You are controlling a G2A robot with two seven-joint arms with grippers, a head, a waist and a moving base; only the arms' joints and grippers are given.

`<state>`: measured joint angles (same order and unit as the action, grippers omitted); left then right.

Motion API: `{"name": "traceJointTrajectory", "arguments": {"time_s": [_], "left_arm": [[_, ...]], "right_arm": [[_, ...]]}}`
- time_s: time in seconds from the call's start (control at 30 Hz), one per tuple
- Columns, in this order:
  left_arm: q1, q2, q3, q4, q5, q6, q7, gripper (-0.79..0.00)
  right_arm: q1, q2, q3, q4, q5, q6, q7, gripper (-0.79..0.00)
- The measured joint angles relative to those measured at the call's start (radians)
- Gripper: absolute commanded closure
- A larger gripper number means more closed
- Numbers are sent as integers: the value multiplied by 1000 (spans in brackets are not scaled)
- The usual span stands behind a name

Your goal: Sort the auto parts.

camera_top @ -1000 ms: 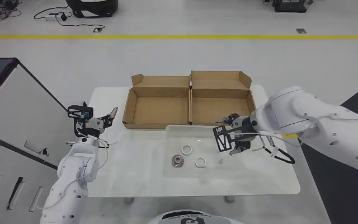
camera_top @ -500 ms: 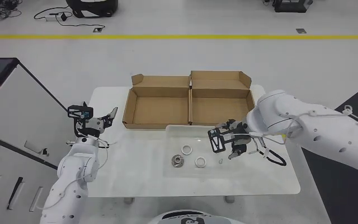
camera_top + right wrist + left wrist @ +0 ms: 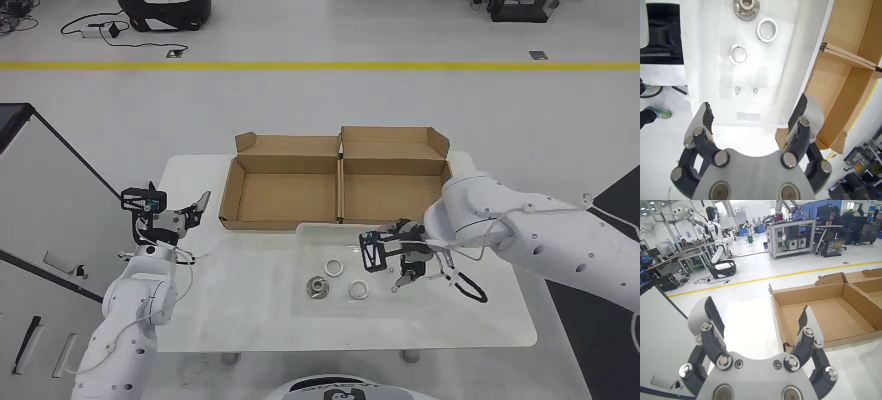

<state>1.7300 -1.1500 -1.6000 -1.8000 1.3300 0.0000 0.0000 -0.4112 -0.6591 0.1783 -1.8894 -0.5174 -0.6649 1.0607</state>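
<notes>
A clear tray [image 3: 310, 237] on the white table holds a metal flange [image 3: 318, 287], two silver rings [image 3: 333, 267] [image 3: 357, 290] and two small bolts [image 3: 393, 288]. My right gripper [image 3: 373, 252] hangs open above the tray's right half, with nothing between its fingers. In the right wrist view the gripper [image 3: 754, 100] faces along the tray [image 3: 702, 62]: two bolts [image 3: 737, 90] [image 3: 755, 90] are nearest, then the rings [image 3: 739, 54] [image 3: 767, 30], and the flange [image 3: 746, 8] is farthest. My left gripper [image 3: 195, 210] [image 3: 757, 303] is open and empty above the table's left edge.
Two empty cardboard boxes [image 3: 285, 195] [image 3: 392, 195] stand side by side behind the tray, the left one [image 3: 829, 317] lying to the right of my left gripper. A white panel [image 3: 50, 190] stands left of the table. A black cable loop [image 3: 468, 291] hangs by the right arm.
My right arm has moved down over the tray's right half, still open. The left arm and the parts have not moved.
</notes>
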Motion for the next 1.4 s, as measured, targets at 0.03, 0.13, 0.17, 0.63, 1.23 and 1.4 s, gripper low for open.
{"name": "traceJointTrajectory", "arguments": {"time_s": [0.03, 0.13, 0.17, 0.63, 1.23, 1.4], "left_arm": [[0, 0, 0, 0, 0, 0, 0, -785], [0, 0, 0, 0, 0, 0, 0, -785], [0, 0, 0, 0, 0, 0, 0, -785], [0, 0, 0, 0, 0, 0, 0, -785], [0, 0, 0, 0, 0, 0, 0, -785], [0, 0, 0, 0, 0, 0, 0, -785]], "right_arm": [[-4, -3, 1, 5, -4, 8, -1, -785], [-18, -11, 2, 20, -14, 28, -2, -785], [-22, -13, 2, 24, -15, 32, -2, -785], [-78, -24, 17, 46, -17, 43, 22, -696], [-157, -11, 47, 46, -64, 35, 28, -523], [-175, -8, 58, 55, -72, 31, 26, -526]]}}
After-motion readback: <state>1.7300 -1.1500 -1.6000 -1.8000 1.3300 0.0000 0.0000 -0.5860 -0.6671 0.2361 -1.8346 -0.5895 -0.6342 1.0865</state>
